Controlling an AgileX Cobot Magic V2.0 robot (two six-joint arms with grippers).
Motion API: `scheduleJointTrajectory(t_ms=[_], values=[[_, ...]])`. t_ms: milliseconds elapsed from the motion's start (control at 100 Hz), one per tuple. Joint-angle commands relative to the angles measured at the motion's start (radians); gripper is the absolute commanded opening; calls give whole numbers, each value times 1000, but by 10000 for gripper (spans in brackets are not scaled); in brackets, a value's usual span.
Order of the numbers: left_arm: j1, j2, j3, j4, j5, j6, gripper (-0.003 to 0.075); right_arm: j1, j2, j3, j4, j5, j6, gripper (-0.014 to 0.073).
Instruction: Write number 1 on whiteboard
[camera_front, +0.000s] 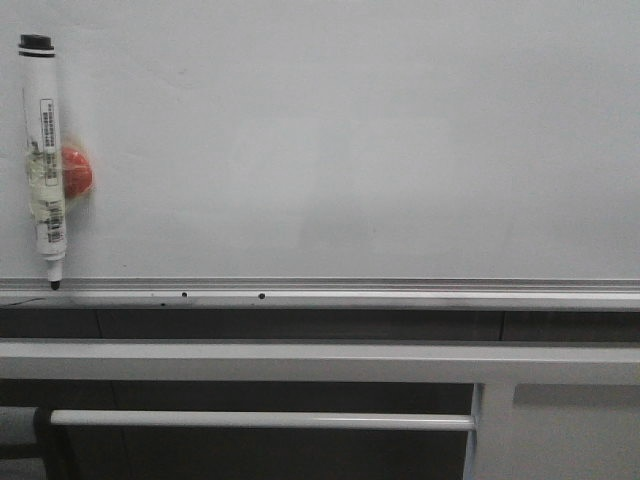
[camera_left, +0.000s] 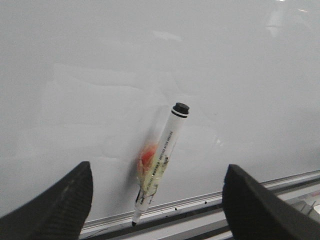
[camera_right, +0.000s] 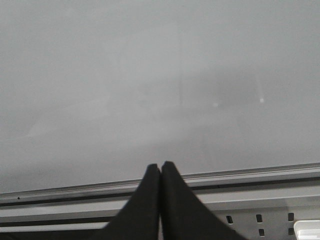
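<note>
**Blank board, one marker parked on the left**

So the big glossy white whiteboard (camera_front: 350, 140) fills roughly the upper three-fifths of the front view, and its writing surface is plain white, no stroke on it, so the number 1 isn't written yet. Along the bottom runs a silver-grey aluminium rail (camera_front: 400, 293) with three small black dots on it, over towards the left.

Only one pen around: a white cylindrical plastic marker with a black cap and black tip (camera_front: 46, 160), hanging nearly upright at the far left of the board, tip down and touching or just above the rail. It's wrapped in yellowish clear tape to a round orange-red magnet (camera_front: 76, 172) that sits against the board just beside the barrel. Printed label along the barrel, too small to read.

Below the board there are grey metal bars (camera_front: 300, 362), one wide flat one and a thinner round one under it.

Left hand (camera_left: 157, 200): two black textured fingers (camera_left: 62, 202) spread wide apart, holding nothing, with the marker seen between them but further off, not touched.

Right hand (camera_right: 160, 200): its two smooth black fingertips (camera_right: 145, 200) are pressed together, nothing between them, pointed at the bare board just above the rail.
</note>
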Motion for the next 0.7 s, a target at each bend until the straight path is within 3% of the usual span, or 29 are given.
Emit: scheduleJointTrajectory(t_ms=[0, 190, 360, 690], values=[[-16, 30, -2, 17, -102, -16, 491, 1, 21, -30, 3, -72, 1, -50], [9, 104, 92, -15, -311, -16, 491, 1, 21, -30, 3, -72, 1, -50], [20, 220, 103, -33, -387, -16, 491, 1, 21, -30, 3, -72, 1, -50], [19, 617, 103, -39, -741, -16, 491, 1, 21, -30, 3, -72, 1, -50]])
